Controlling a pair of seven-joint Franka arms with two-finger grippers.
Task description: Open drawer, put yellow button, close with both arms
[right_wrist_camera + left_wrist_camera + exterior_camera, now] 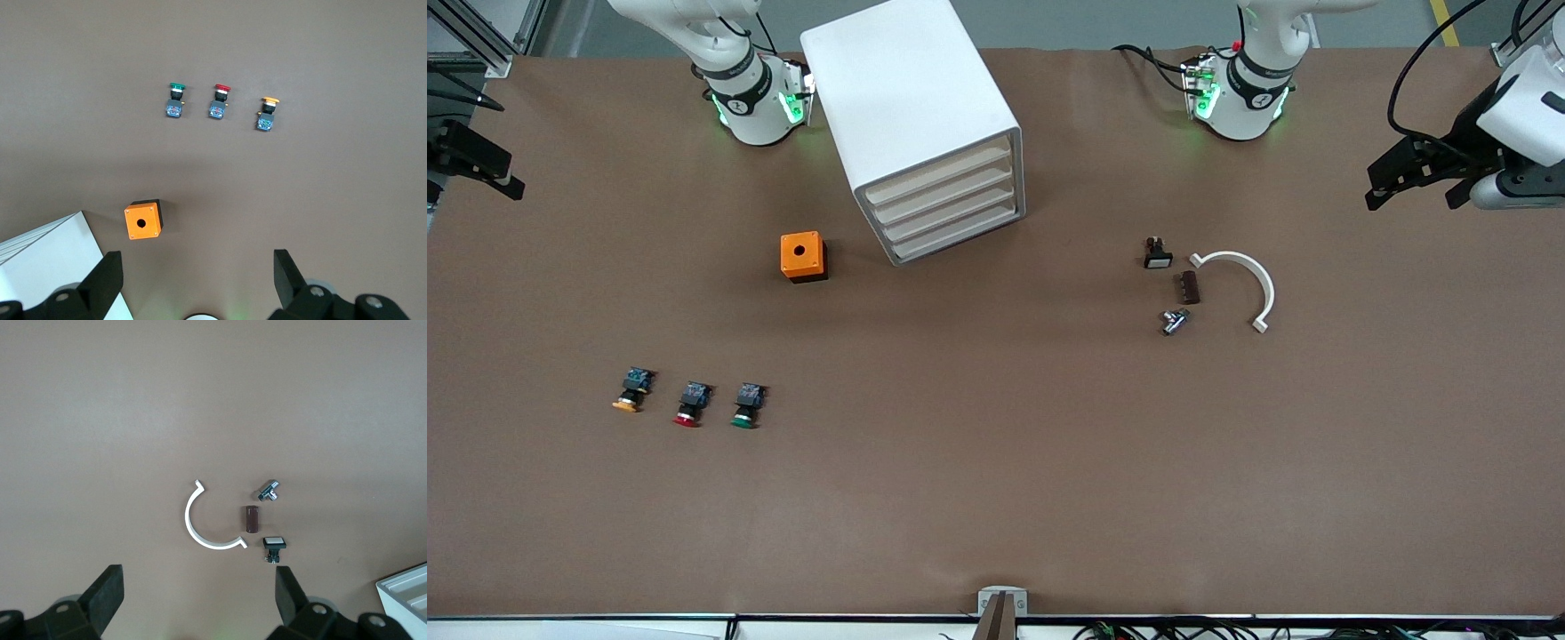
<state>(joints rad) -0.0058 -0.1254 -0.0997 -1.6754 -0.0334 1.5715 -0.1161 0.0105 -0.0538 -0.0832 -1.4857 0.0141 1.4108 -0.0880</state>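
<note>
Drawer: top tray of cabinet, seen shut.
Yellow button: lay nearer the camera, beside red button.
Left gripper: jaws apart, parked at table's edge.
Right gripper: jaws apart, empty.
Advice: tray front to be hooked squarely, pulled straight.

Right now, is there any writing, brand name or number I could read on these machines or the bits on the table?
None can be read.
Small dark marks on the black rings at both arms' bases: too small to read.
The cabinet, orange box and yellow button: no text visible.
</note>
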